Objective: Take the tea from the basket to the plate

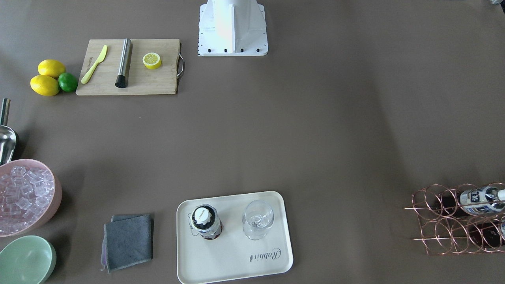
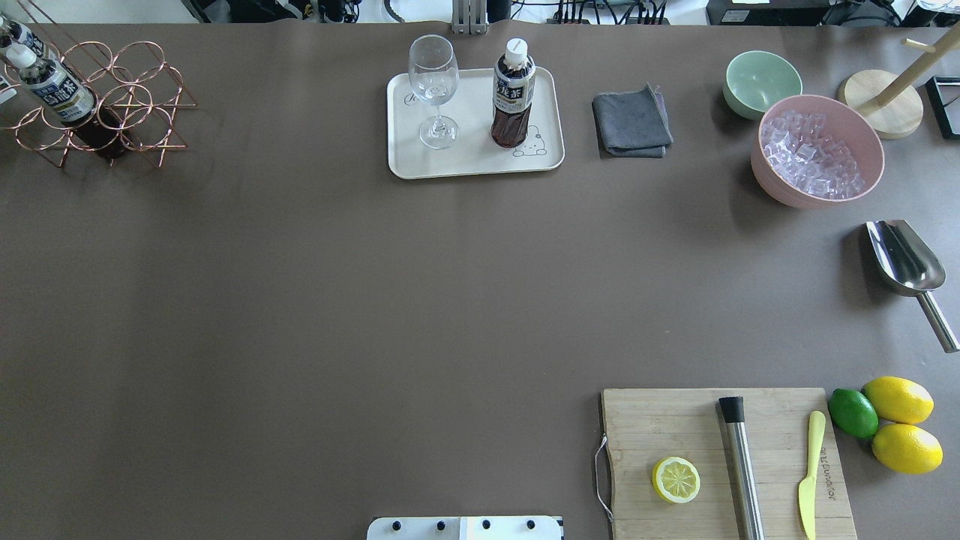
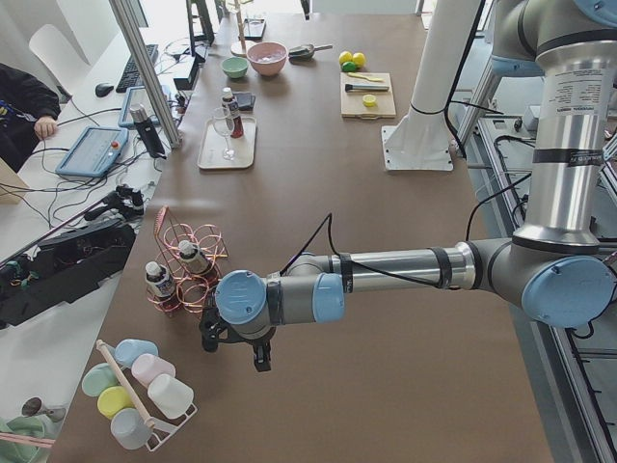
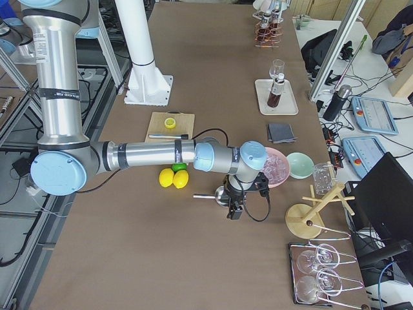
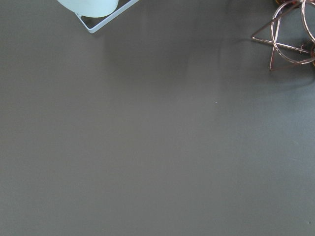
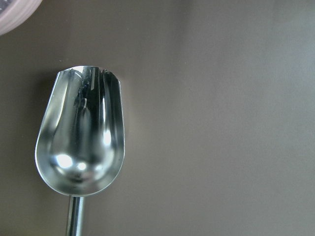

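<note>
A robotics lab staged as a drinks station. Two large grey-and-blue industrial robot arms (image 3: 405, 270) reach over a long brown-covered worktop (image 2: 375, 300), and a white steel column (image 1: 232, 27) is bolted onto it. Along one side stand aluminium frame posts (image 3: 145, 77), teach pendants (image 4: 373, 115), a keyboard (image 3: 143, 63) and loose cables (image 3: 58, 222), with a person's sleeve (image 3: 21, 96) at the edge. Kitchen props such as a bamboo cutting board (image 2: 724, 457), lemons (image 2: 900, 401) and a pink bowl of ice (image 2: 765, 180) lie on the worktop.
</note>
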